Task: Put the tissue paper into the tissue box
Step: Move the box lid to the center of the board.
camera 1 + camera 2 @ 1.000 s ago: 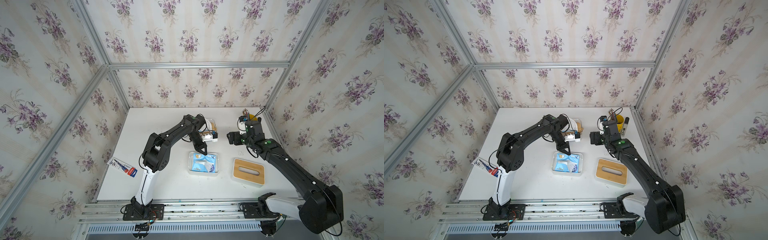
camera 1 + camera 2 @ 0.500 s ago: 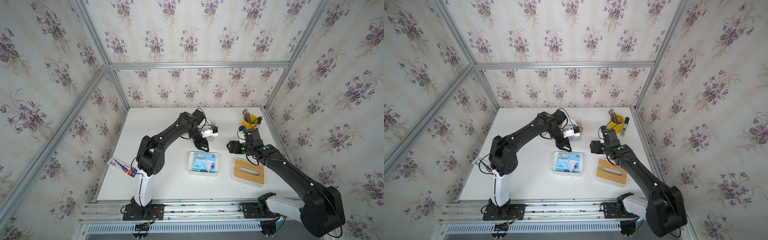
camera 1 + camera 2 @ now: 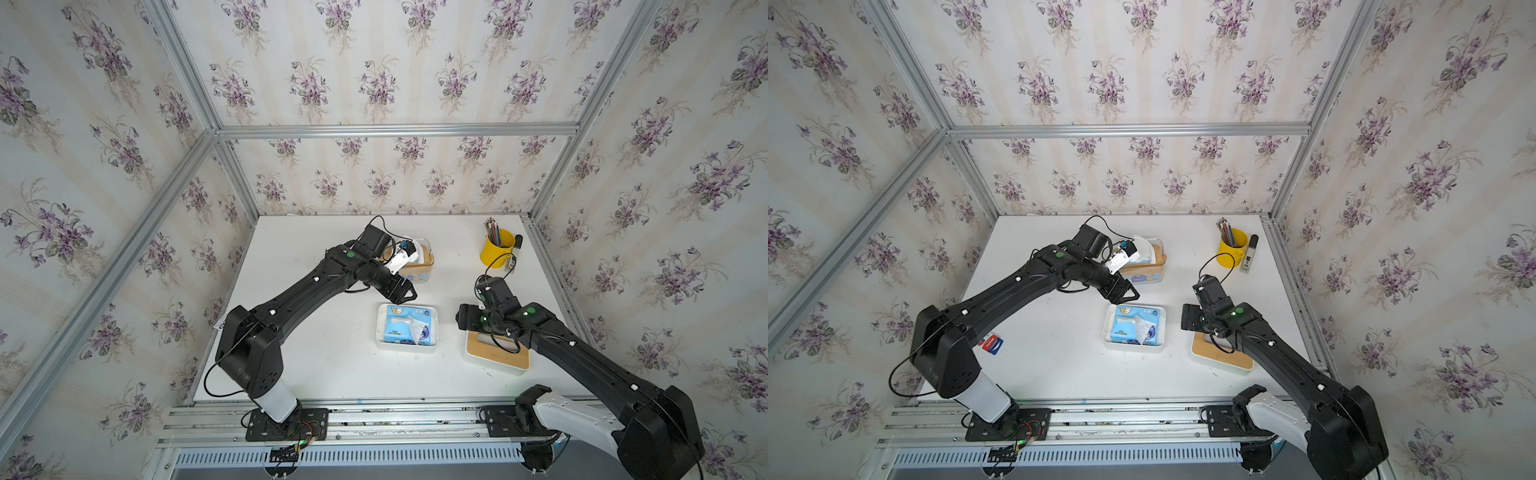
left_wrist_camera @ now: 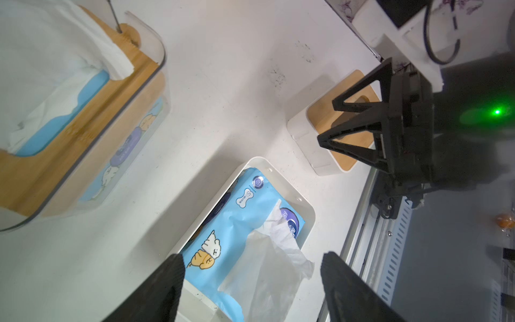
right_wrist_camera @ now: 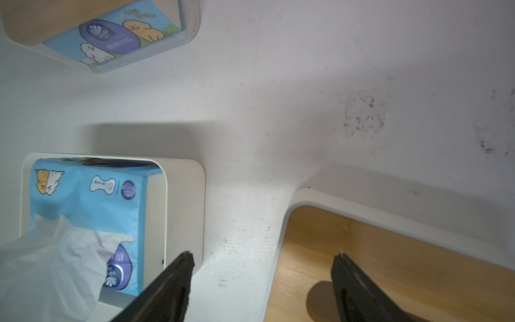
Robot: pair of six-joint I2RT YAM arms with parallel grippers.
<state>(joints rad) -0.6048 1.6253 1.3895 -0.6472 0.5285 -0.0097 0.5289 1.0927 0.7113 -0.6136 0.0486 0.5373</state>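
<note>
The tissue paper [image 3: 397, 328] [image 3: 1125, 328] is a light blue pack with a white sheet sticking up from its slot. It lies inside the white tissue box [image 3: 434, 332] [image 3: 1106, 334], which stands without a cover mid-table. My left gripper [image 3: 403, 296] [image 4: 253, 258] hangs open just above the pack's far end with nothing between its fingers. The box's bamboo-topped lid [image 3: 486, 357] [image 5: 390, 264] lies to the right of the box. Over the lid's far-left corner my right gripper [image 3: 467, 320] [image 5: 263, 256] is open and empty.
A clear tissue holder with a bamboo top [image 3: 417, 259] [image 4: 83, 117] stands behind the left gripper. At the back right are a yellow pencil cup [image 3: 496, 249] and a black marker [image 3: 514, 253]. A small red and blue card [image 3: 992, 345] lies near the left arm's base.
My left gripper has opened while staying over the pack's far end. The right gripper has come forward from the back of the table to above the lid.
</note>
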